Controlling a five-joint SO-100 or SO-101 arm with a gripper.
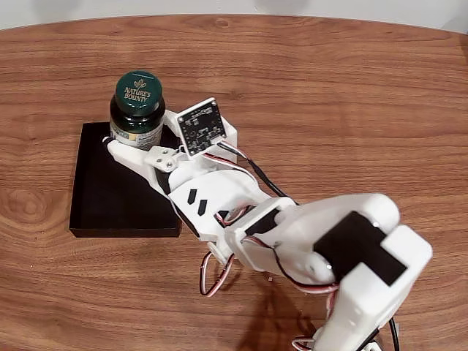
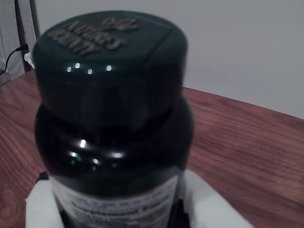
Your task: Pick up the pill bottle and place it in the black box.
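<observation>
Your gripper point(image 1: 135, 142) is pinching the pill bottle point(image 1: 137, 110) low on its label, upright over the black box's point(image 1: 95, 197) far corner. Release too high or too near the wall and it could tip onto the worktop point(image 1: 329, 95).

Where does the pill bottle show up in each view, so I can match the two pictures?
Fixed view: the pill bottle stands upright at upper left, at the back of the black box, with the hand closed around it.
Wrist view: the pill bottle is close up, left of centre.
Shared landmark: the lettering on its green cap.
</observation>
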